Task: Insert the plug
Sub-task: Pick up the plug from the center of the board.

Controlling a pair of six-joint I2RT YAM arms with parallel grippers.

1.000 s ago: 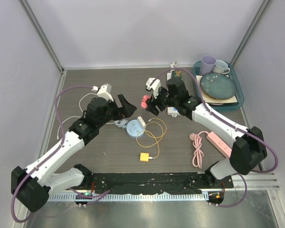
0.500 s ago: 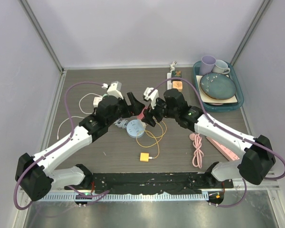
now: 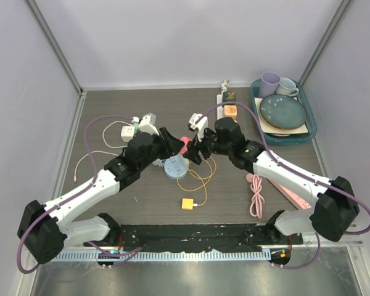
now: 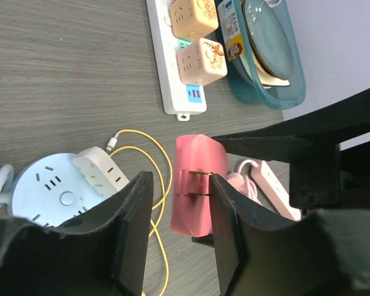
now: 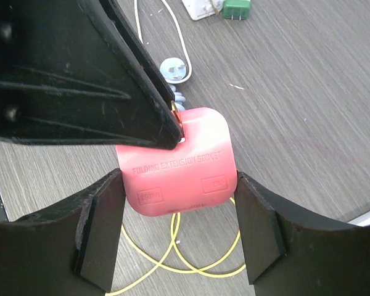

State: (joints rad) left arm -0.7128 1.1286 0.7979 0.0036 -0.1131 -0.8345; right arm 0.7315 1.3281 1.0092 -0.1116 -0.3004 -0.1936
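Observation:
The plug is a pink block (image 3: 185, 143) marked as a folding extension socket, held above the table with two brass prongs folded out. My right gripper (image 5: 179, 180) is shut on the pink block (image 5: 179, 163), a finger on each side. My left gripper (image 4: 180, 184) stands open around the prong end of the pink block (image 4: 196, 161): its right finger (image 4: 225, 209) touches the prongs, while a gap remains at its left finger (image 4: 132, 216). In the top view the two grippers (image 3: 174, 143) (image 3: 196, 150) meet at table centre. A round pale-blue socket hub (image 3: 174, 167) lies just below them.
A white power strip (image 3: 222, 98) with orange cube adapters lies behind. A yellow cable (image 3: 197, 176) loops to a yellow plug (image 3: 187, 203). A pink strip (image 3: 287, 188) and coiled pink cord (image 3: 256, 197) lie at right. Dishes fill a teal tray (image 3: 311, 132); white adapters (image 3: 127, 131) sit at left.
My left gripper has swung right to the pink block and its jaws have narrowed around the prongs. My right gripper brought the block slightly left.

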